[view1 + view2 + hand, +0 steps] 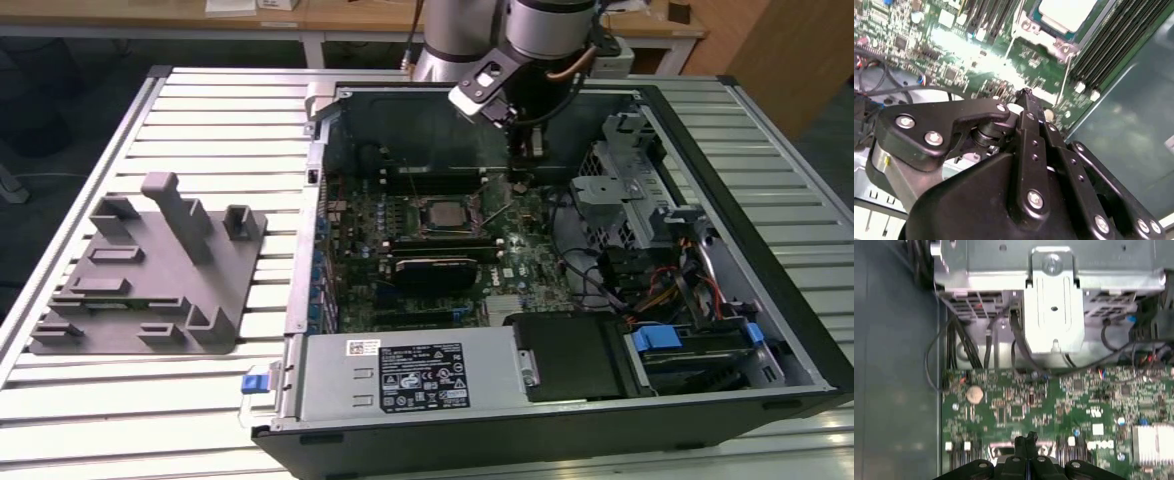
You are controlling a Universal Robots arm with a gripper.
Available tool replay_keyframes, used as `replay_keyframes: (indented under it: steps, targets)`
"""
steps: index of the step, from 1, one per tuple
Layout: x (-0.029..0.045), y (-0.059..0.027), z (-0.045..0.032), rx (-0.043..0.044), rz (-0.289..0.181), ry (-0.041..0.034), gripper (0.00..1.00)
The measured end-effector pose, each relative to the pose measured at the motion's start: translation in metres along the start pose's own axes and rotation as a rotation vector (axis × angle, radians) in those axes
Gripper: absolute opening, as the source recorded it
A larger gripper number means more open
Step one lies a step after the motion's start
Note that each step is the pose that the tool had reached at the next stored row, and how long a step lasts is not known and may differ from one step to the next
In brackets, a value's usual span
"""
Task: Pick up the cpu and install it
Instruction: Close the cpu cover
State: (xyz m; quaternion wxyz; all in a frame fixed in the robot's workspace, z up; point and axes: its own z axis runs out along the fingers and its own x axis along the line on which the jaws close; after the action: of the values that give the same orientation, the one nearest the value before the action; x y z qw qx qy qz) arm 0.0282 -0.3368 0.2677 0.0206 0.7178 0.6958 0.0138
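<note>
The cpu [441, 212] lies in the black-framed socket of the green motherboard [534, 262] inside the open computer case; its silvery top [1066, 11] also appears in the second wrist view. My gripper [523, 172] hangs low over the board to the exterior view's right of the socket. Its two black fingers are pressed together with nothing between them, seen in both wrist views [1026, 94] [1026, 436]. A thin wire socket lever [1068, 67] runs from the socket frame towards the fingertips; I cannot tell if they touch it.
A grey plastic tray with upright posts [147, 280] lies at the exterior view's left of the case. A power supply [400, 372], drive bays and cables [654, 290] fill the case's front and right. A metal bracket [1054, 315] and a coin battery [974, 394] lie beyond the fingertips.
</note>
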Motion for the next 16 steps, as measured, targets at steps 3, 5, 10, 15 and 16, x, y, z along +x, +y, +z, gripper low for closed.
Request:
replay_keyframes:
  steps: [3, 5, 10, 15, 16]
  targets:
    - [0.0001, 0.0045, 0.0011, 0.0006, 0.000, 0.0000, 0.11]
    - [0.0003, 0.0091, 0.0024, 0.0019, 0.000, -0.0001, 0.11]
    - [0.0006, 0.0179, 0.0083, 0.0057, 0.000, -0.0002, 0.11]
    - [0.0007, 0.0188, 0.0175, 0.0075, 0.000, -0.0002, 0.11]
    - [0.0008, 0.0187, 0.0194, 0.0079, 0.000, -0.0002, 0.11]
